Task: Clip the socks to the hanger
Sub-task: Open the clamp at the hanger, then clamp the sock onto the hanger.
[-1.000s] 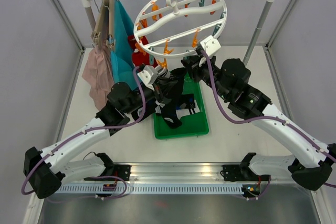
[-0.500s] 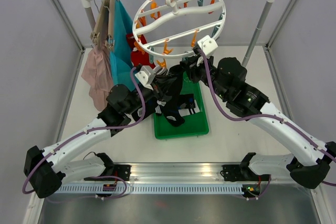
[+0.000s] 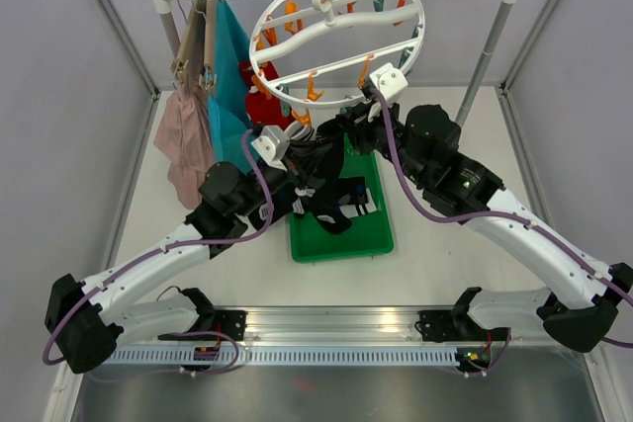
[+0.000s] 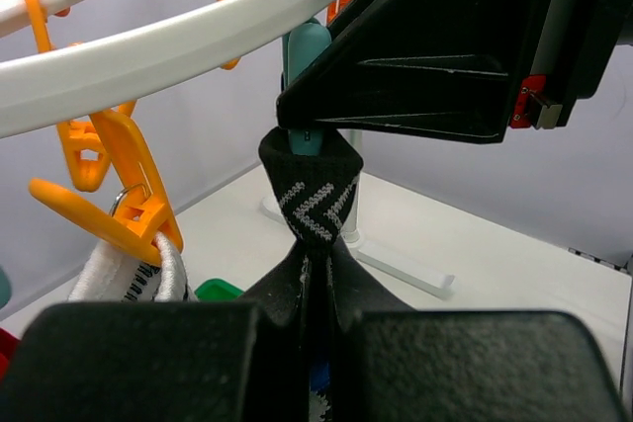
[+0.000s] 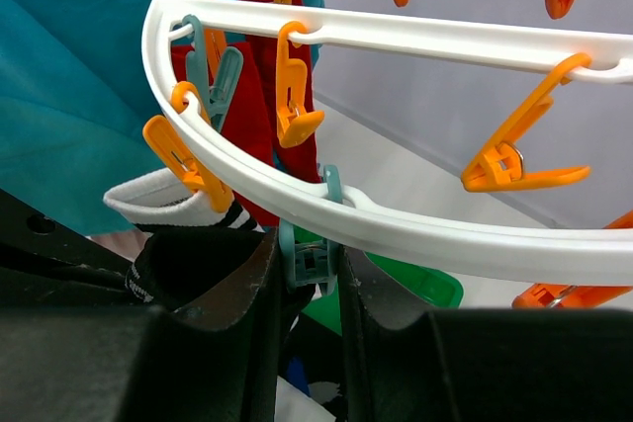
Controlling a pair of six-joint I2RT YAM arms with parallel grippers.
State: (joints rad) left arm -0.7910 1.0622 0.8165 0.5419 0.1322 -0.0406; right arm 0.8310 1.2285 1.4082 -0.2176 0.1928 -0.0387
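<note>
My left gripper [image 4: 315,282] pinches the black sock [image 4: 312,190], holding its tip at centre frame in the teal clip [image 5: 309,244] that my right gripper [image 5: 309,266] squeezes under the hanger [image 5: 415,234]

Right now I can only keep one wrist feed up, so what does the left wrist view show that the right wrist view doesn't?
Only left wrist: the white zigzag on the black sock, pinched in the left gripper, its top edge at the teal clip. Only right wrist: the red socks already hanging and the teal cloth. Both: the white ring, orange clips and the teal clip.
</note>
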